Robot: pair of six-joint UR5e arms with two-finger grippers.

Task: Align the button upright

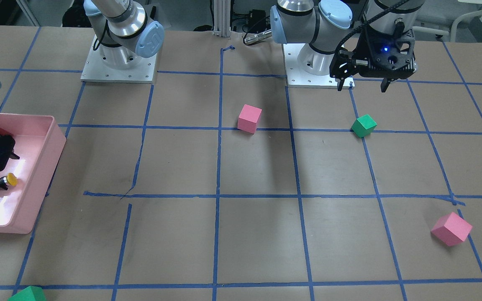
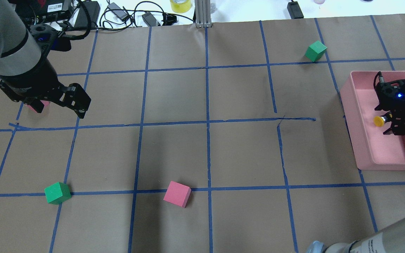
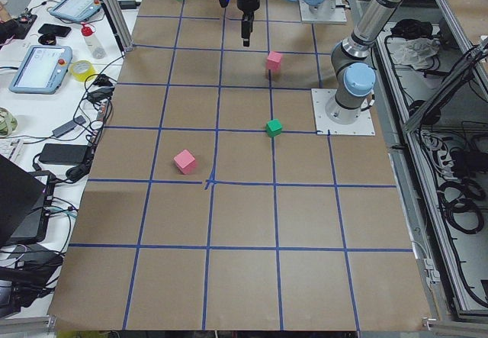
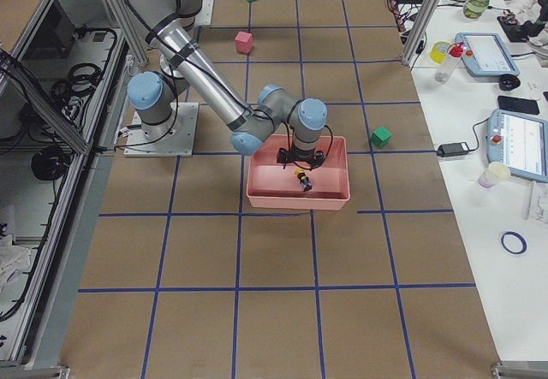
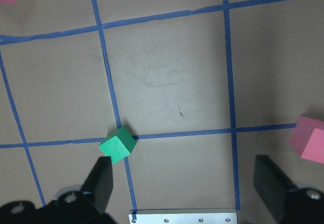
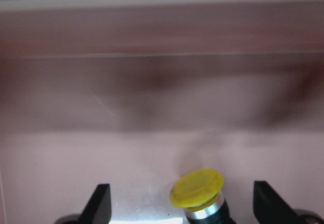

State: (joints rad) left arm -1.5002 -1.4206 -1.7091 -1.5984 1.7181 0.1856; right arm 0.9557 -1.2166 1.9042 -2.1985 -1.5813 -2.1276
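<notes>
The little button (image 6: 197,189), a round yellow cap on a shiny ring, leans inside the smooth pink tub (image 2: 350,116). The right claw (image 6: 182,192) is spread wide around it, not touching. The left claw (image 5: 183,166) is spread wide too, above a green cube (image 5: 117,144) on the brown bench (image 2: 174,154).

The desk (image 2: 174,154) is wearing plain brown paper, with blue tape lines (image 2: 207,105) crossing it in a grid. The tray (image 2: 351,119) is showing pale pink all over. The button (image 6: 197,187) is showing a yellow cap over what is looking like a silvery collar, though the wrist view is blurring it. The foam cubes are showing solid pink (image 2: 177,194) and solid green (image 2: 57,193). The left end effector (image 1: 362,88) and right end effector (image 2: 396,130) are showing black, each glowing with a small blue light.
</notes>
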